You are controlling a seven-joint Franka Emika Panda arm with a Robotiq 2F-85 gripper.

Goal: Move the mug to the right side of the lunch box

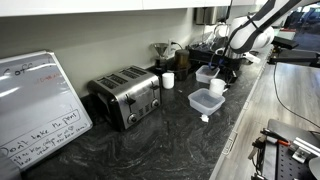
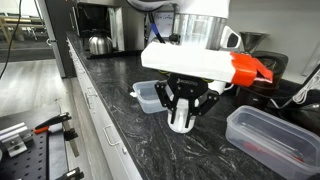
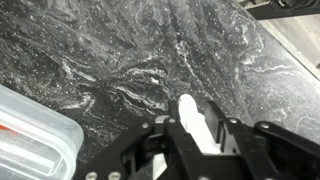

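Note:
The mug (image 2: 181,123) is a plain white cylinder standing between my gripper's black fingers (image 2: 182,108), at or just above the dark marble counter. In the wrist view the gripper (image 3: 197,140) is opening around the mug (image 3: 189,115). A clear lunch box (image 2: 147,96) sits just behind and beside the mug. In an exterior view the mug (image 1: 217,87) stands between two clear lunch boxes, one nearer (image 1: 206,101) and one farther (image 1: 207,73), under the arm.
A second clear container (image 2: 268,137) lies on the mug's other side, and its corner shows in the wrist view (image 3: 30,135). A steel toaster (image 1: 126,95), a smaller white cup (image 1: 168,80) and a whiteboard (image 1: 35,105) stand along the wall. The counter edge (image 2: 95,110) is close by.

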